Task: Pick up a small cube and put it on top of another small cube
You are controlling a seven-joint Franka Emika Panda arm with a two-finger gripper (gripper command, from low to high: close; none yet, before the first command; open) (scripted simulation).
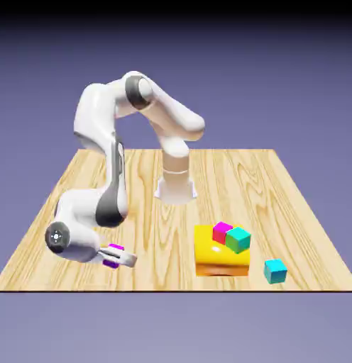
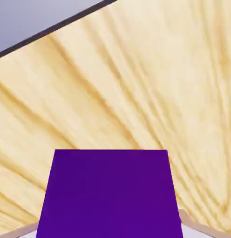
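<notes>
Gripper (image 1: 116,256) sits low over the table (image 1: 79,184) near its front edge, at the exterior view's left, hand tipped almost sideways. The purple cube (image 1: 115,248) is between the fingers; magenta shows above and below the finger line there. In the hand view the purple cube (image 2: 109,193) fills the lower middle, and only slivers of the fingertips (image 2: 191,224) peek out at its bottom corners. The jaws look closed flat on two opposite faces. Whether the cube is clear of the wood I cannot tell.

Handling judgement: small, rigid, light, with smooth flat sides. A squeeze across parallel faces, centred, should hold; an off-centre pinch could let it pivot.

Light cyan cube (image 1: 275,270) rests alone on the table at the exterior view's right, just beside the yellow block (image 1: 220,257), which carries a pinker cube (image 1: 221,231) and a teal cube (image 1: 238,239). Its top is small, so the release needs square alignment.
</notes>
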